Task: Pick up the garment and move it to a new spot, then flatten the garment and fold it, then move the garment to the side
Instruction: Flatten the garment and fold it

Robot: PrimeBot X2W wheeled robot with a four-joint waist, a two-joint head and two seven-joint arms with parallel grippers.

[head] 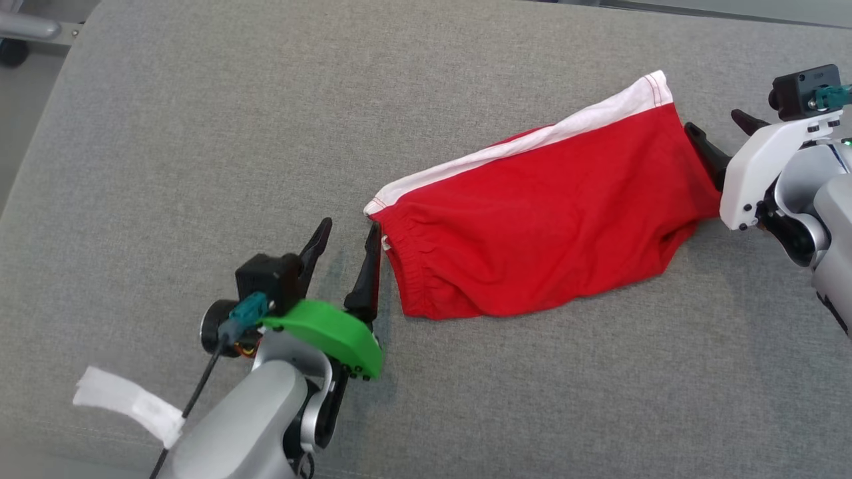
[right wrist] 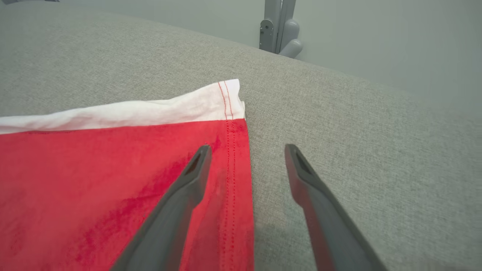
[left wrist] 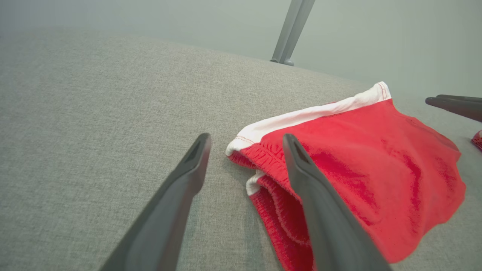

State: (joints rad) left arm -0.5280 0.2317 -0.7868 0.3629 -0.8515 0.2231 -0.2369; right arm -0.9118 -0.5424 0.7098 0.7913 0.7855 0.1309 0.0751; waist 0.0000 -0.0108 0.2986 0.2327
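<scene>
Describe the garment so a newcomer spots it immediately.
On the wide grey fabric surface, look between the left gripper and the right gripper. The garment lies there, gathered waistband toward the left gripper. It is the one bright red item, with a white stripe along its far edge.

The left arm is silver-grey and rounded; a bright green guard curves round its wrist; above that sits a black camera box with a teal plug and a thin black cable; a strip of white tape is stuck by the cable; the left gripper has long, dark, tapered fingers, slotted near the tips; the right gripper has a white bracket with dark screws, a second black box and another teal connector.
</scene>
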